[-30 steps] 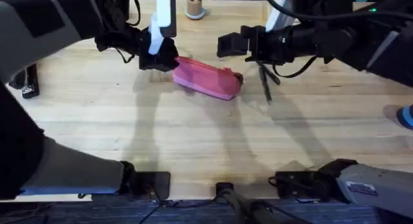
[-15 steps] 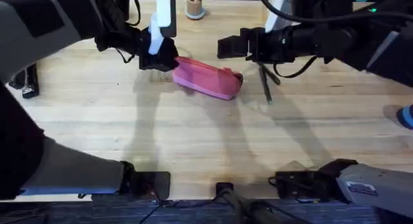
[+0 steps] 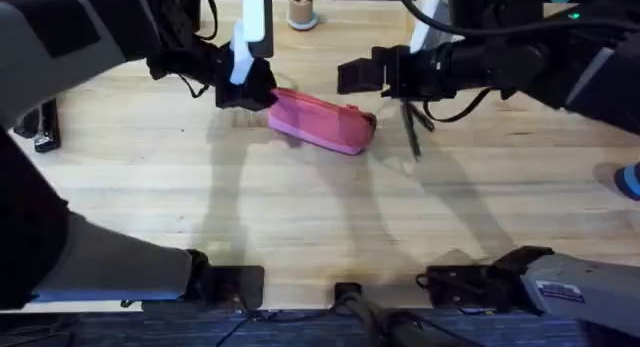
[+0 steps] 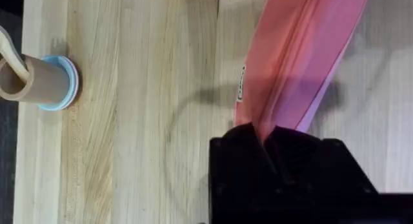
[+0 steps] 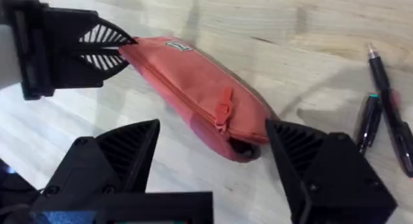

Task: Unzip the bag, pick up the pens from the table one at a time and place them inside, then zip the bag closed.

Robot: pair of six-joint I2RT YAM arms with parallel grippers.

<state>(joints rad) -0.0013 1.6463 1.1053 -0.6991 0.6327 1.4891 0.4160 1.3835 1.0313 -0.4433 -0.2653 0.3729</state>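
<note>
Lying on bench: pink pencil pouch (image 3: 322, 121) rested aslant on the wooden bench (image 3: 300, 207), zipper slightly open at the right end, pull tab (image 5: 224, 106) partway along the top seam.
Left gripper: left gripper (image 3: 252, 88) sat at the pouch's far-left end; fingers (image 4: 258, 150) closed tight on the fabric corner there, as seen in the left wrist view.
Right gripper: right gripper (image 5: 213, 161) hovered above the pouch's other end; fingers (image 5: 126, 156) spread wide, nothing held, pouch seen between them.
Pens: two dark stick pens (image 3: 411, 127) lay on the bench just beside the pouch's right end, close together, apart from the pouch.
Elsewhere: small cardboard tube on a blue base (image 3: 301, 7) stood near the bench's far edge, well apart from the pouch.
</note>
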